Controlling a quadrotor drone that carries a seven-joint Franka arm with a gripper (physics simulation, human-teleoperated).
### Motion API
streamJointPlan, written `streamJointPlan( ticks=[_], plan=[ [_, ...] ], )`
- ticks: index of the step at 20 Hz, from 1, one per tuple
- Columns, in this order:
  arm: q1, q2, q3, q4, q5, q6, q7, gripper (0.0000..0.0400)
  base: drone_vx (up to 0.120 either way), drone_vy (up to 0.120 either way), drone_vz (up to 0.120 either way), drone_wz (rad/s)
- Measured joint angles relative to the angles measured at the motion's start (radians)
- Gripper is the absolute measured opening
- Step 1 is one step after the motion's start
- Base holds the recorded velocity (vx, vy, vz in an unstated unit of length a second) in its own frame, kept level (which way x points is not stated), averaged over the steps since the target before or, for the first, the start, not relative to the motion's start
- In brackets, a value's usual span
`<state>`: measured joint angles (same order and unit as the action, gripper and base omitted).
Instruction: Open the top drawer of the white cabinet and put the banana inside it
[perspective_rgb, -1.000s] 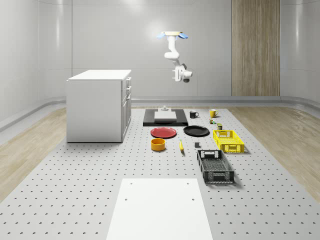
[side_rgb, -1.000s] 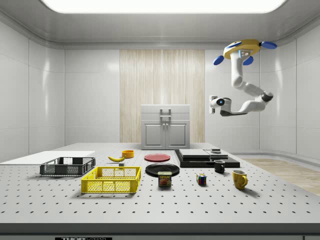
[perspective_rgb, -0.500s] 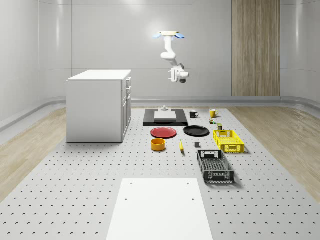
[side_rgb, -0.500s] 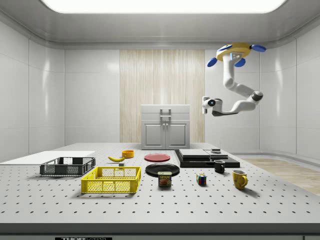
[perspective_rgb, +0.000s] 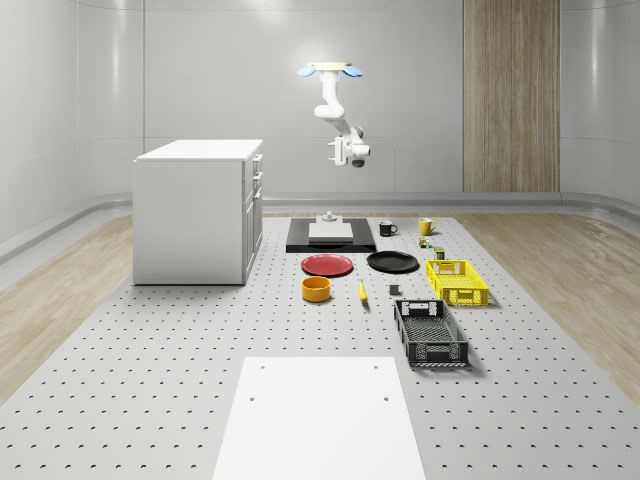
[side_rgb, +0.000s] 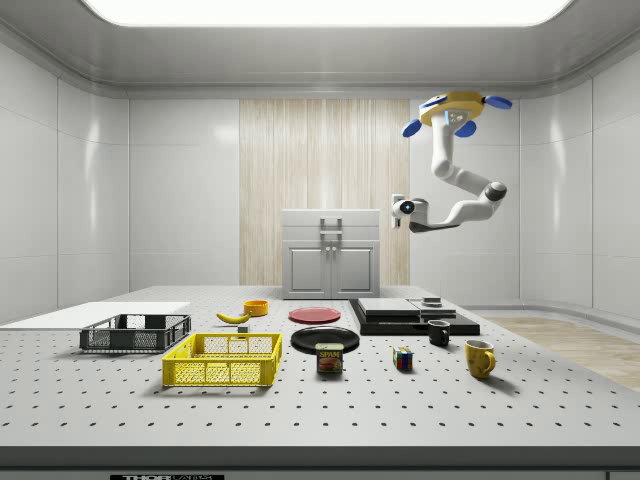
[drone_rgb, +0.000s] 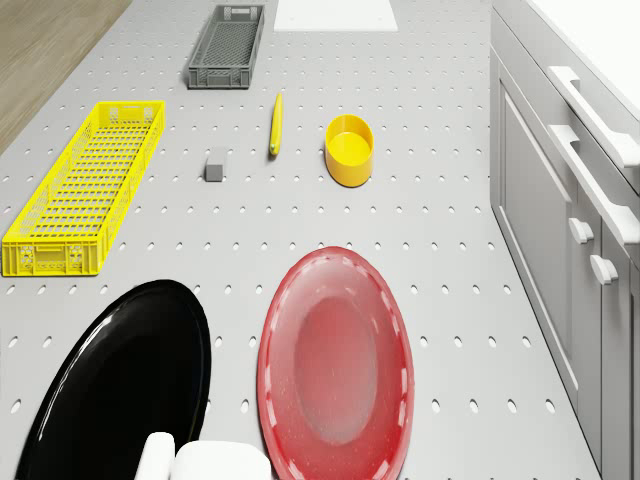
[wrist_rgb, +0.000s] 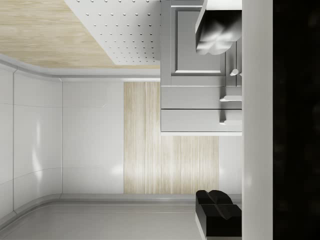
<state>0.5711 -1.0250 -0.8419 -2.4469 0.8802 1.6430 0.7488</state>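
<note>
A red plate (perspective_rgb: 327, 265) and a black plate (perspective_rgb: 392, 262) are lying side by side mid-table, with a black slab (perspective_rgb: 331, 238) sitting behind them, carrying a pale block (perspective_rgb: 330, 229). An orange bowl (perspective_rgb: 316, 289) is sitting in front of the red plate, while a yellow crate (perspective_rgb: 456, 281) and a black crate (perspective_rgb: 430, 333) are lying toward the whole-scene view's right. A black mug (perspective_rgb: 387, 228) and a yellow mug (perspective_rgb: 425, 226) are standing far back, and a white sheet (perspective_rgb: 318, 417) is lying nearest.
</note>
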Motion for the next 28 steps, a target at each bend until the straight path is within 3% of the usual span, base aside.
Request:
streamJointPlan(
  ticks=[28],
  plan=[
    [0.077,-0.081,-0.026,-0.010,-0.064,0.072,0.053,0.0400,0.120,-0.120,0.000,0.000]
  ],
)
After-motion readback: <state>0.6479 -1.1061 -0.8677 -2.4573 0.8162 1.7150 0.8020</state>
